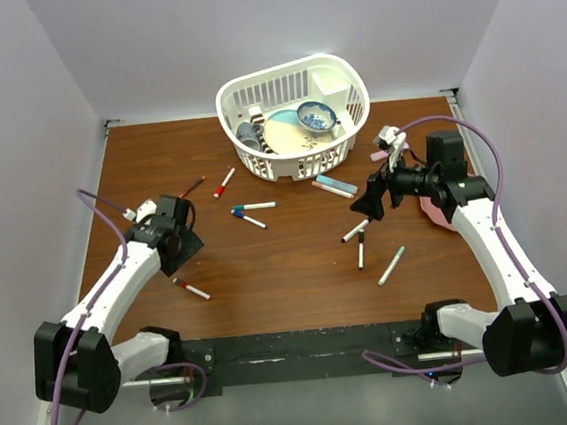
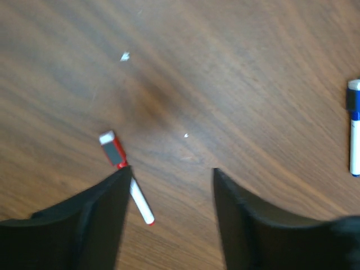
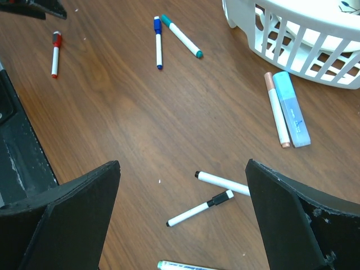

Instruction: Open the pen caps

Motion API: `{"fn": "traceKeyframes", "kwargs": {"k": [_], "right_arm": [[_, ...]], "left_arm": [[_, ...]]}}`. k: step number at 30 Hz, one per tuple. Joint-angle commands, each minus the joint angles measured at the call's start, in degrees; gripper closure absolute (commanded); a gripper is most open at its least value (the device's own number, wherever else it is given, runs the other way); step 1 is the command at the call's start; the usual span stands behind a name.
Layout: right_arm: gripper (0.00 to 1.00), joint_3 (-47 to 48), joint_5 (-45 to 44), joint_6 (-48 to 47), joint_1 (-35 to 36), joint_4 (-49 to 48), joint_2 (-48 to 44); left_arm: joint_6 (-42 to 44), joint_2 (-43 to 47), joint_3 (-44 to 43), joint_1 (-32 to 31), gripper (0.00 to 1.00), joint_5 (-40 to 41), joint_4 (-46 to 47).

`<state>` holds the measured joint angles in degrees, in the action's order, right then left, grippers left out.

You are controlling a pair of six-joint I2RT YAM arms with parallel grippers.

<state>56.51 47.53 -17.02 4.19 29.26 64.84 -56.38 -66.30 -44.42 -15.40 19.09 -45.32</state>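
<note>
A red-capped marker lies on the wood, its red cap just past my left fingertip, which overlaps the barrel. My left gripper hovers low over it, open, with part of the barrel between the jaws. From above, that gripper hangs just beyond the same marker. My right gripper is wide open above two black-capped markers; one black cap shows clearly. In the top view the right gripper sits centre-right.
A white basket holding dishes stands at the back. Blue, teal and red markers lie mid-table. A green marker lies near the front. A pink marker and light blue highlighter lie by the basket.
</note>
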Motion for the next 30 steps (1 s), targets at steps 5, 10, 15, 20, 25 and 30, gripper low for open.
{"fn": "traceKeyframes", "kwargs": {"k": [5, 10, 15, 20, 25, 30], "right_arm": [[0.01, 1.3, 0.4, -0.7, 0.2, 0.0, -1.1], [0.01, 1.1, 0.4, -0.4, 0.2, -0.1, -0.5], [0.01, 1.1, 0.2, -0.4, 0.2, -0.1, -0.2], [0.01, 1.2, 0.1, -0.4, 0.2, 0.0, 0.2], [0.01, 1.1, 0.3, -0.2, 0.2, 0.0, 0.8], [0.01, 1.1, 0.3, 0.1, 0.2, -0.1, 1.6]], "left_arm": [[-10.1, 3.7, 5.2, -0.1, 0.48, 3.5, -5.6], [-12.2, 2.1, 7.9, -0.2, 0.48, 4.3, -6.2], [-13.2, 1.4, 10.0, 0.2, 0.47, 4.3, -2.5], [-12.8, -0.8, 11.6, 2.2, 0.49, 2.5, 2.3], [-12.3, -1.7, 12.5, 4.0, 0.54, 3.1, 5.1], [-12.0, -3.4, 13.0, 6.0, 0.64, 4.0, 6.9]]}}
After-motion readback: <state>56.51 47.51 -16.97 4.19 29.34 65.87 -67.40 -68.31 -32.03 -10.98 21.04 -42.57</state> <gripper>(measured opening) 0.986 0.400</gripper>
